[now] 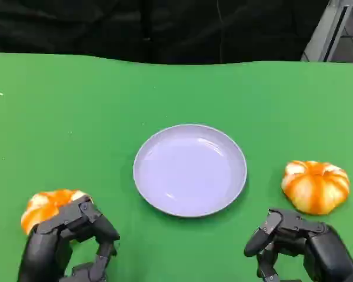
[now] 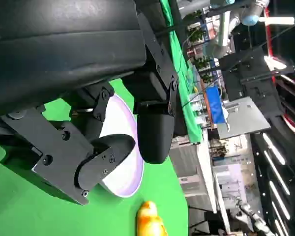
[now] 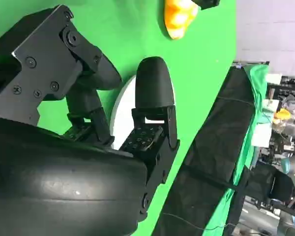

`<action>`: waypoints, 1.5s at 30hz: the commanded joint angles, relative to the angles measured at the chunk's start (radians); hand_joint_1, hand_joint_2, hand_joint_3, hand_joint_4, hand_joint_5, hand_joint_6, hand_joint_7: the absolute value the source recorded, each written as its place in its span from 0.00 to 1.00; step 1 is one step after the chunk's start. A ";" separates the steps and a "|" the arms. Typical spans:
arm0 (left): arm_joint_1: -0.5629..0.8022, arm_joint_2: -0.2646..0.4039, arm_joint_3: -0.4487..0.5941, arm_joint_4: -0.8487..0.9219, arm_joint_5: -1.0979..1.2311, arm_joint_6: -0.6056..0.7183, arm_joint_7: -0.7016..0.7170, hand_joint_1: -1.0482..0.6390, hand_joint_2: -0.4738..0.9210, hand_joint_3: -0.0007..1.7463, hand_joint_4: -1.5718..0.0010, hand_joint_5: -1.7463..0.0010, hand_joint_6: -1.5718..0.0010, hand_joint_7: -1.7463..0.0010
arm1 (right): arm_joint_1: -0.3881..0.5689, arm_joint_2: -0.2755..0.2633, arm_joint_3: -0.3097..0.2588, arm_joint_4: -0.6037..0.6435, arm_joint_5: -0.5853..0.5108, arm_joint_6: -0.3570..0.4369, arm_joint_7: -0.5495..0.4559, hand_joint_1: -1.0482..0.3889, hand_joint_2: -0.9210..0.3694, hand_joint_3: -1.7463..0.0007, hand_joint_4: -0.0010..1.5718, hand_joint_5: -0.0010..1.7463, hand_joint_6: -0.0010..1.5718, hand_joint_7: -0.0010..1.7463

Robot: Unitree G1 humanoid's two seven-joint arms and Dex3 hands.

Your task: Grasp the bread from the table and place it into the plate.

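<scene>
step: reach, nothing grasped | left hand fingers nearly shut, empty, just by left bread | right hand nearly shut, empty, near right bread | plate between, bare | advice: straddle roll from above, close gently.

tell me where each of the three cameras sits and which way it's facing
Head view: high on the robot, looking down at the green table, plate and two breads; left hand and right hand low in frame.
Left wrist view: behind the left hand, looking past its fingers across the plate to a bread.
Right wrist view: behind the right hand, facing plate and a bread.
All three views share the plate.
</scene>
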 commanded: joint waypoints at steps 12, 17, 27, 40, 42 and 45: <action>0.000 0.012 0.014 -0.009 0.001 0.004 0.003 0.57 0.73 0.67 0.50 0.07 0.50 0.19 | 0.002 -0.004 0.000 -0.012 0.009 0.000 -0.002 0.75 0.49 0.21 0.55 0.88 0.55 0.70; 0.004 0.007 0.016 -0.016 0.013 0.006 0.016 0.57 0.73 0.66 0.50 0.12 0.50 0.23 | 0.003 -0.008 0.000 -0.013 0.007 -0.002 0.000 0.74 0.48 0.21 0.54 0.89 0.55 0.70; 0.005 0.006 0.075 -0.060 0.336 0.027 0.231 0.47 0.94 0.16 0.69 0.54 0.61 0.75 | 0.000 -0.006 -0.001 -0.011 0.004 -0.002 -0.005 0.73 0.48 0.22 0.54 0.89 0.55 0.71; -0.005 0.083 0.065 -0.099 0.719 0.173 0.465 0.36 1.00 0.05 0.98 0.69 0.77 0.98 | 0.005 -0.001 0.007 -0.018 -0.001 0.000 -0.007 0.75 0.47 0.22 0.55 0.89 0.55 0.70; -0.007 0.115 0.047 -0.113 0.827 0.219 0.522 0.35 1.00 0.04 1.00 0.75 0.81 0.99 | 0.005 -0.003 0.009 -0.018 0.000 0.000 -0.006 0.74 0.47 0.22 0.55 0.89 0.54 0.70; -0.008 0.145 0.022 -0.126 0.906 0.273 0.568 0.33 1.00 0.03 1.00 0.82 0.84 0.99 | 0.004 -0.003 0.011 -0.017 0.001 -0.006 -0.006 0.75 0.47 0.22 0.54 0.89 0.54 0.71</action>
